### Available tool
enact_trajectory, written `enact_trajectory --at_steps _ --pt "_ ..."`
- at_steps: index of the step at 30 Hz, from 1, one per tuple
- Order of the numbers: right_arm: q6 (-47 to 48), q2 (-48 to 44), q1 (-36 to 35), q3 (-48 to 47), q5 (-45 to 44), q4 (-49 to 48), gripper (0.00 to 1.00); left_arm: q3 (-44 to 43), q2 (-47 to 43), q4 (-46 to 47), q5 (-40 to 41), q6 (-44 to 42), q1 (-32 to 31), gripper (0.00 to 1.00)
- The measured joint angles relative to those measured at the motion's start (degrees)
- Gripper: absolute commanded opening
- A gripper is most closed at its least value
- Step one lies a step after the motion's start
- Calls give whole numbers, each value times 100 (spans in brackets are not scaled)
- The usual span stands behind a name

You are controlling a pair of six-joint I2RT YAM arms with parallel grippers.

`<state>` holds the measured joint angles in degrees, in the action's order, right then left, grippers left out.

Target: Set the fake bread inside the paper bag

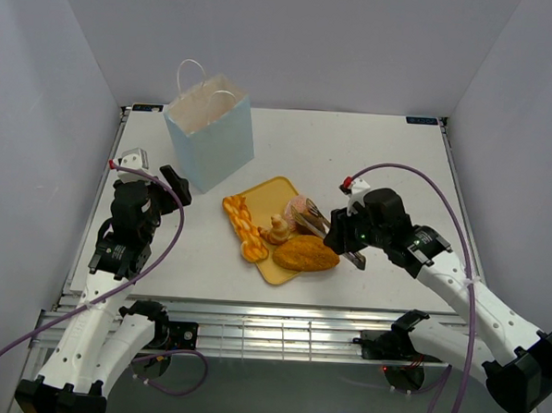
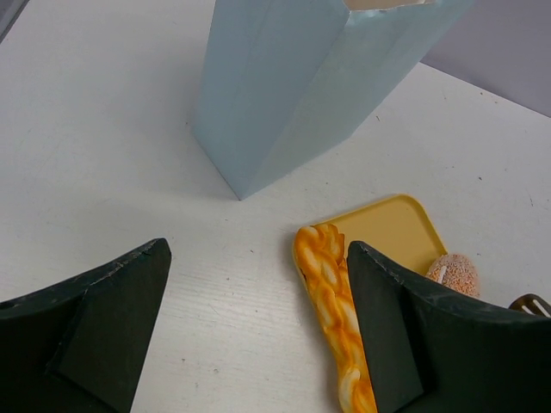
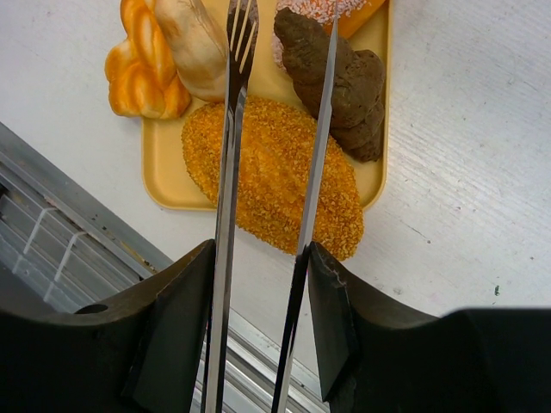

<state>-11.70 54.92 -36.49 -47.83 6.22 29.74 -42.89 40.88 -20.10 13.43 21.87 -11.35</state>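
The paper bag stands upright on the white table at the far left, its mouth open and its white cord handles raised. The fake bread is grouped on and around a flat yellow tray near the table centre, apart from the bag. The golden oval loaf lies across the near end of the tray. The dark brown roll and the pinkish piece sit at the tray's right side, and a pale bun stands near the middle. The orange braid lies along the tray edge nearest the bag, partly on the table. The right claw is clamped on a pair of long metal tongs, one tong arm against each finger. The tong arms are apart and extend over the golden oval loaf. One forked tip lies over the pale bun and the other runs alongside the dark brown roll. Contact between the tongs and any piece cannot be determined. The left claw has its fingers wide apart and holds nothing. It is positioned high over bare table, with the paper bag ahead of it and the orange braid just beside its right finger.
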Motion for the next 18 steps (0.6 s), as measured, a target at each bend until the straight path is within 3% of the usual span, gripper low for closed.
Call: enact_trajectory --at_steps 18 --pt "90 599 -492 -92 -651 -20 51 0 -13 2 -37 0 0 95"
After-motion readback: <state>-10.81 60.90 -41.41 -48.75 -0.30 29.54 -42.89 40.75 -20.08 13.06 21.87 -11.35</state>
